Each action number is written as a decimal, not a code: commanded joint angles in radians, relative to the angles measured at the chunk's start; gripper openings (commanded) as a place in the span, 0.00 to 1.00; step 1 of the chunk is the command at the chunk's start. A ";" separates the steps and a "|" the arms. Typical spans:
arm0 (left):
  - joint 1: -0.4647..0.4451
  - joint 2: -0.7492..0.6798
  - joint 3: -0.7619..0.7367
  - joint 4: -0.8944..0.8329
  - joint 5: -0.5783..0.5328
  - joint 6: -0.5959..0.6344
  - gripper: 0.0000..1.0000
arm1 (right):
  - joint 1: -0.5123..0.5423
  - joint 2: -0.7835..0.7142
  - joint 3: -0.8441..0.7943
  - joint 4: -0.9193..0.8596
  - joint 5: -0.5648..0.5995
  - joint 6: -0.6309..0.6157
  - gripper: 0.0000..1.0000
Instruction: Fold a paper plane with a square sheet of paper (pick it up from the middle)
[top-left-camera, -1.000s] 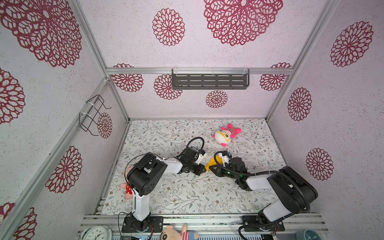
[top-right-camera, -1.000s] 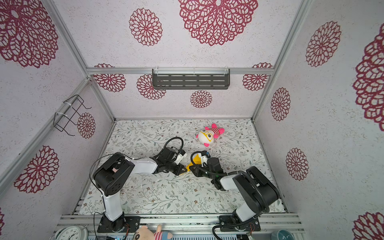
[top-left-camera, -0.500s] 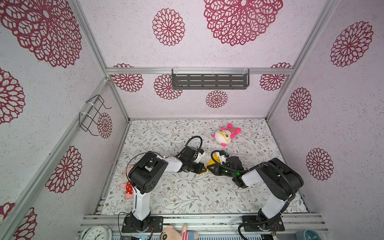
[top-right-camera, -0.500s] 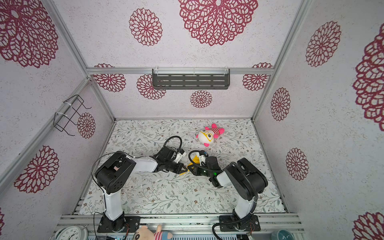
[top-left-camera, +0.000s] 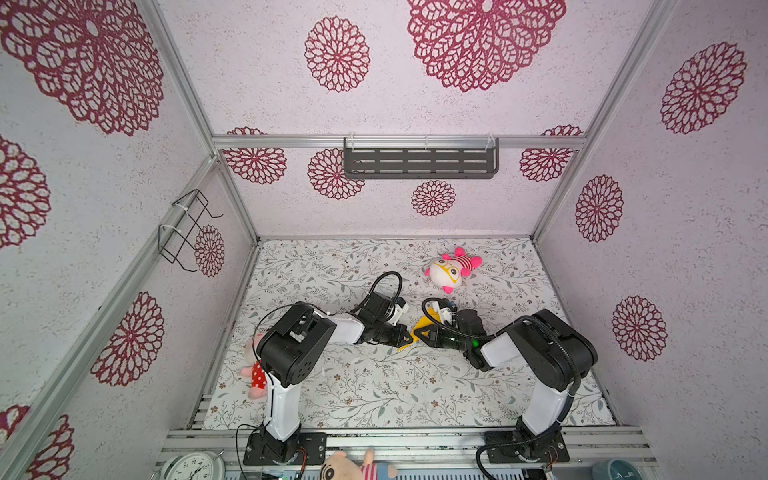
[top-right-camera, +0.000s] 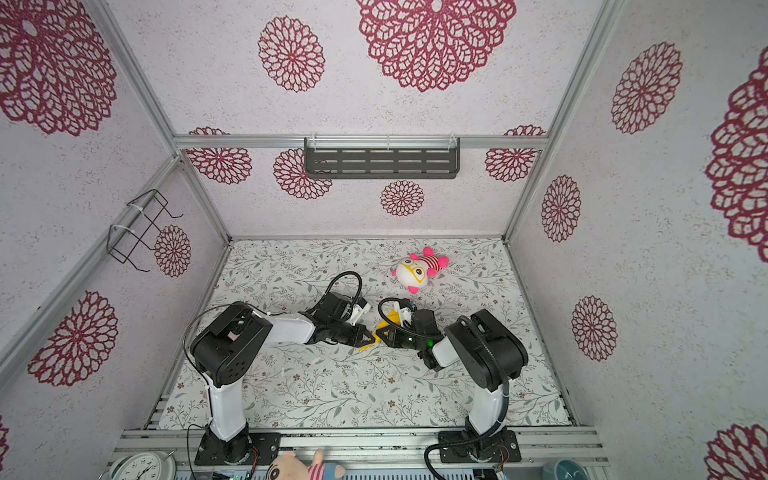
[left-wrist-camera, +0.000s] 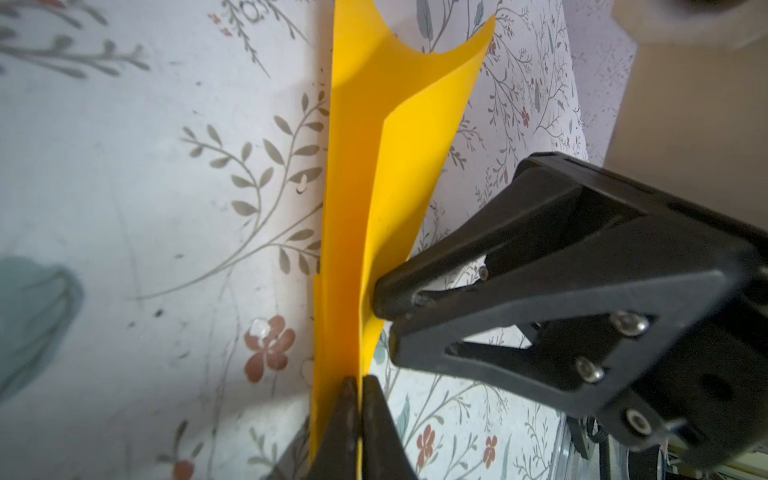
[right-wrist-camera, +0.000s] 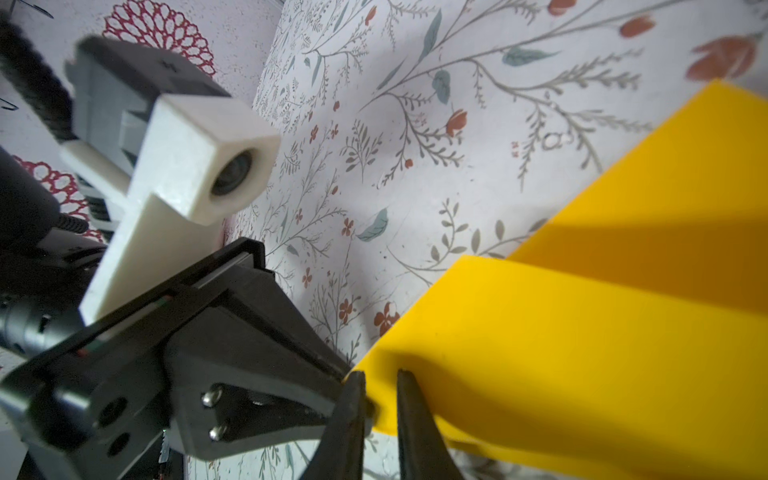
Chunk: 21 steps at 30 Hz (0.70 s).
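Two grippers meet tip to tip near the middle of the floral counter (top-left-camera: 374, 390), at a folded yellow-orange paper (top-left-camera: 420, 323) whose layers splay apart away from the grippers. The left gripper (left-wrist-camera: 359, 384) has its jaws clenched on the paper's folded edge, and the right gripper (left-wrist-camera: 384, 313) rests against the paper just beside it, jaws nearly together. The pink-and-white plush toy (top-left-camera: 453, 269) lies apart, farther back.

The right arm (top-left-camera: 552, 345) now has its elbow drawn in toward the middle. A corner of the yellow paper (top-left-camera: 422, 323) now pokes out beside the left gripper (top-left-camera: 409, 337).
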 joint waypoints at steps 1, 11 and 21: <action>0.012 0.071 -0.027 -0.151 -0.127 -0.027 0.07 | -0.009 -0.008 0.025 0.033 -0.031 0.013 0.19; 0.020 0.099 -0.005 -0.204 -0.153 -0.049 0.05 | -0.036 -0.057 0.011 -0.032 -0.015 -0.006 0.19; 0.021 0.104 0.001 -0.213 -0.146 -0.048 0.08 | -0.041 -0.009 0.033 -0.109 0.047 0.020 0.18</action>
